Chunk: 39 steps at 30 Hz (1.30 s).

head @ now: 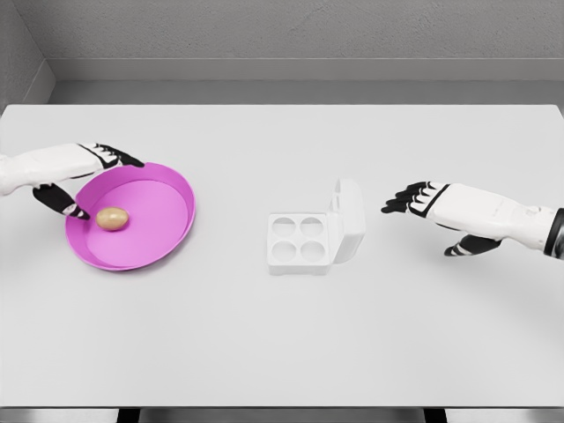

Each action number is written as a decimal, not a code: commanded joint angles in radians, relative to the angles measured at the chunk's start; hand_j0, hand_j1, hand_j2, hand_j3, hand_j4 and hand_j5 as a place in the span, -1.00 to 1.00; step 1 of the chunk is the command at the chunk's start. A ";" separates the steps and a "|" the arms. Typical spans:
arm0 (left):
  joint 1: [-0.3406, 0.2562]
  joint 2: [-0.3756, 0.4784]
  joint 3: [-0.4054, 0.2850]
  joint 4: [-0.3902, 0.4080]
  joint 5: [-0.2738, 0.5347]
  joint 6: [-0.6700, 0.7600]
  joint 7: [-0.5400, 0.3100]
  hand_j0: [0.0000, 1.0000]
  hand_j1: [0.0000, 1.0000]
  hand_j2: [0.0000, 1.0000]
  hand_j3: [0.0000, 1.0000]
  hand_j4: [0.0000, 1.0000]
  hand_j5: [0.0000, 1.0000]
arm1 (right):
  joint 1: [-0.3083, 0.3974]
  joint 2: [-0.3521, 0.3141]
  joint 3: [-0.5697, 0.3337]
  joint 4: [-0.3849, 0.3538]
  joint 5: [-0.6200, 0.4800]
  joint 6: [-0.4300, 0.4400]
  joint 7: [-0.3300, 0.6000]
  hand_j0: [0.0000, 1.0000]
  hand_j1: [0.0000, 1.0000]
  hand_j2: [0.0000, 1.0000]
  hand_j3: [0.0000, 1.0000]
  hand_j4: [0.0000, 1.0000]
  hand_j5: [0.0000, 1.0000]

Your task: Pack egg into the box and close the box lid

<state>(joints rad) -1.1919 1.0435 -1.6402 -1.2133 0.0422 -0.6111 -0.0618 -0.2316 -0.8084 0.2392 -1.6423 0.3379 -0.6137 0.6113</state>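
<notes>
left hand (77, 181) open, beside egg (112, 218)

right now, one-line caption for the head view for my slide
Left hand reaches over the pink plate toward the egg; the four-cup egg box sits open, right hand open beside it.

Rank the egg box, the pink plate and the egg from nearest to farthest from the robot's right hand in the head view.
Measured from the right hand, which hovers open at the right of the table:
1. Egg box, mid-table, lid open, just left of the hand.
2. Pink plate, far left; its near rim comes first.
3. Egg, lying in the plate's left part, next to the left hand.
</notes>
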 commanded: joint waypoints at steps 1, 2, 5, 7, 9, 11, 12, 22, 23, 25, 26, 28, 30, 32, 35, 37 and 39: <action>0.000 0.003 0.002 -0.015 0.007 0.000 -0.012 1.00 1.00 1.00 1.00 1.00 1.00 | 0.000 -0.001 0.000 -0.001 -0.007 0.003 0.000 1.00 1.00 1.00 1.00 1.00 1.00; 0.000 0.003 0.002 -0.018 0.007 0.000 -0.012 1.00 1.00 1.00 1.00 1.00 1.00 | -0.002 -0.001 0.000 -0.001 -0.007 0.003 0.000 1.00 1.00 1.00 1.00 1.00 1.00; 0.005 0.001 0.000 -0.017 0.005 0.000 -0.012 1.00 1.00 1.00 1.00 1.00 1.00 | -0.003 -0.001 0.000 -0.001 -0.007 0.003 0.000 1.00 1.00 1.00 1.00 1.00 1.00; 0.005 0.001 -0.004 -0.017 0.004 0.000 -0.010 1.00 1.00 1.00 1.00 1.00 1.00 | -0.003 -0.001 0.000 -0.001 -0.007 0.003 0.000 1.00 1.00 1.00 1.00 1.00 1.00; 0.011 0.001 -0.009 -0.022 0.004 0.000 -0.009 1.00 1.00 1.00 1.00 1.00 1.00 | -0.002 -0.001 0.000 -0.002 -0.007 0.003 0.000 1.00 1.00 1.00 1.00 1.00 1.00; 0.012 0.003 -0.009 -0.029 0.002 0.000 -0.007 1.00 1.00 1.00 1.00 1.00 1.00 | -0.002 -0.001 0.000 -0.002 -0.007 0.003 0.000 1.00 1.00 1.00 1.00 1.00 1.00; 0.012 0.004 -0.012 -0.031 0.002 0.000 -0.007 1.00 1.00 1.00 1.00 1.00 1.00 | -0.002 -0.001 0.000 -0.004 -0.007 0.003 0.000 1.00 1.00 1.00 1.00 1.00 1.00; 0.040 0.023 -0.015 -0.029 0.002 0.000 -0.009 0.75 0.75 0.75 0.75 0.75 0.75 | 0.002 -0.001 0.000 -0.004 -0.007 0.003 0.000 1.00 1.00 1.00 1.00 1.00 1.00; 0.041 0.023 -0.017 -0.028 0.002 0.000 -0.009 0.73 0.73 0.73 0.73 0.73 0.73 | 0.002 -0.001 0.000 -0.004 -0.007 0.003 0.000 1.00 1.00 1.00 1.00 1.00 1.00; 0.041 0.023 -0.017 -0.026 0.002 0.000 -0.009 0.61 0.61 0.61 0.61 0.61 0.61 | 0.000 -0.001 0.000 -0.004 -0.007 0.003 0.000 1.00 1.00 1.00 1.00 1.00 1.00; 0.046 0.023 -0.017 -0.025 0.002 0.000 -0.009 0.62 0.62 0.62 0.62 0.62 0.62 | 0.000 -0.001 0.000 -0.004 -0.007 0.003 0.000 1.00 1.00 1.00 1.00 1.00 1.00; 0.046 0.023 -0.015 -0.022 0.001 0.000 -0.007 0.62 0.62 0.62 0.62 0.62 0.62 | 0.000 -0.001 0.000 -0.004 -0.007 0.003 0.000 1.00 1.00 1.00 1.00 1.00 1.00; 0.049 0.021 -0.015 -0.017 -0.001 0.000 -0.007 0.63 0.63 0.63 0.63 0.63 0.63 | 0.000 -0.001 0.000 -0.004 -0.007 0.003 0.000 1.00 1.00 1.00 1.00 1.00 1.00; 0.049 0.018 -0.015 -0.017 0.001 0.000 -0.007 0.63 0.63 0.63 0.63 0.63 0.63 | 0.000 -0.001 0.000 -0.004 -0.007 0.003 0.000 1.00 1.00 1.00 1.00 1.00 1.00; 0.060 0.012 -0.013 -0.005 0.001 0.000 -0.007 0.64 0.64 0.64 0.64 0.64 0.64 | 0.000 -0.001 0.000 -0.004 -0.007 0.003 0.000 1.00 1.00 1.00 1.00 1.00 1.00; 0.061 0.004 -0.012 0.003 0.002 0.000 -0.007 0.65 0.65 0.65 0.65 0.65 0.65 | 0.000 -0.001 0.000 -0.004 -0.007 0.003 0.000 1.00 1.00 1.00 1.00 1.00 1.00; 0.061 0.000 -0.012 0.003 0.002 0.000 -0.007 0.65 0.65 0.65 0.65 0.65 0.65 | 0.000 -0.001 0.000 -0.004 -0.007 0.003 0.000 1.00 1.00 1.00 1.00 1.00 1.00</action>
<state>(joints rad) -1.1305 1.0490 -1.6548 -1.2145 0.0382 -0.6113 -0.0691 -0.2316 -0.8089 0.2394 -1.6456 0.3378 -0.6137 0.6113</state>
